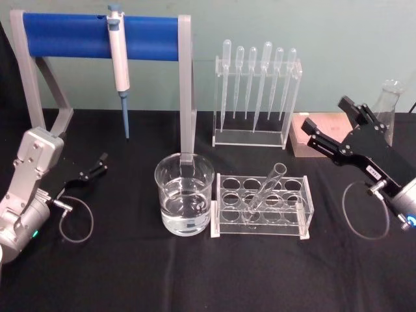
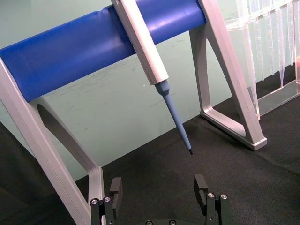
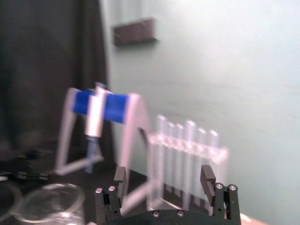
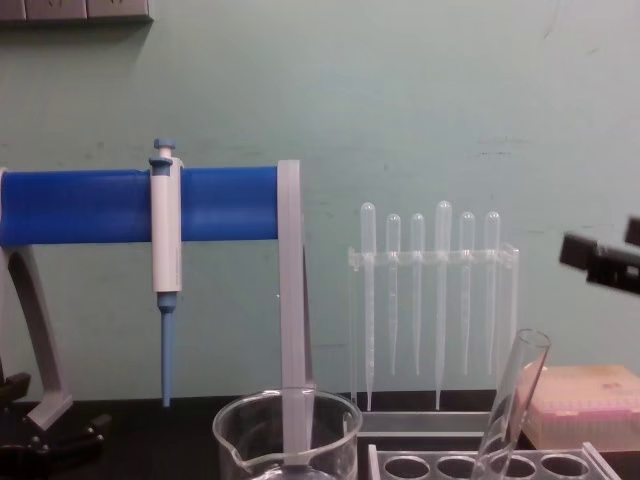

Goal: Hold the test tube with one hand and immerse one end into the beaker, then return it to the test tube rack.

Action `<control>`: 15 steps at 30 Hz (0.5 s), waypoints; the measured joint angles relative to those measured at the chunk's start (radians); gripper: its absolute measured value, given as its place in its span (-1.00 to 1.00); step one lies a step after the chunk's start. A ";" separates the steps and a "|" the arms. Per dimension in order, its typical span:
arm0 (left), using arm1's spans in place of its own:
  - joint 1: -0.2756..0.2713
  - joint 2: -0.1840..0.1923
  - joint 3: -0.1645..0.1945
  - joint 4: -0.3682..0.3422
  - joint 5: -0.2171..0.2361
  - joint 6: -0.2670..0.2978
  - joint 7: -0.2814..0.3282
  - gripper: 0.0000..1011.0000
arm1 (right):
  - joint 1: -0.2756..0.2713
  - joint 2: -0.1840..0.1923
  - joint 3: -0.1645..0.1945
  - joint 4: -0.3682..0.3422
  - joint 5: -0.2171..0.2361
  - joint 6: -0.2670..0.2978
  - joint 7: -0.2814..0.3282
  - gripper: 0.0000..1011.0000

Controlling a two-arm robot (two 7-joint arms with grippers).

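Note:
The test tube leans tilted in a clear rack at the table's middle, its open top pointing up and to the right; in the chest view the test tube rises from the rack. The beaker, part filled with clear liquid, stands just left of the rack. My right gripper hangs open in the air to the right of the rack, above and behind it, holding nothing; its fingers are spread wide. My left gripper rests open at the far left near the table, with nothing between its fingers.
A grey stand with a blue bar holds a white-and-blue micropipette at the back left. A rack of plastic pipettes stands behind the tube rack. A brown box and a glass flask sit at the back right.

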 joint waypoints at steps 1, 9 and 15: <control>0.000 0.000 0.000 0.000 0.000 0.000 0.000 0.98 | -0.015 -0.020 0.006 -0.003 -0.043 0.022 -0.074 0.98; 0.000 0.000 0.000 0.000 0.000 0.000 0.000 0.98 | -0.045 -0.097 0.012 0.037 -0.183 0.063 -0.274 0.98; 0.000 0.000 0.000 0.000 0.000 0.000 0.000 0.98 | -0.046 -0.131 0.020 0.079 -0.244 0.043 -0.327 0.98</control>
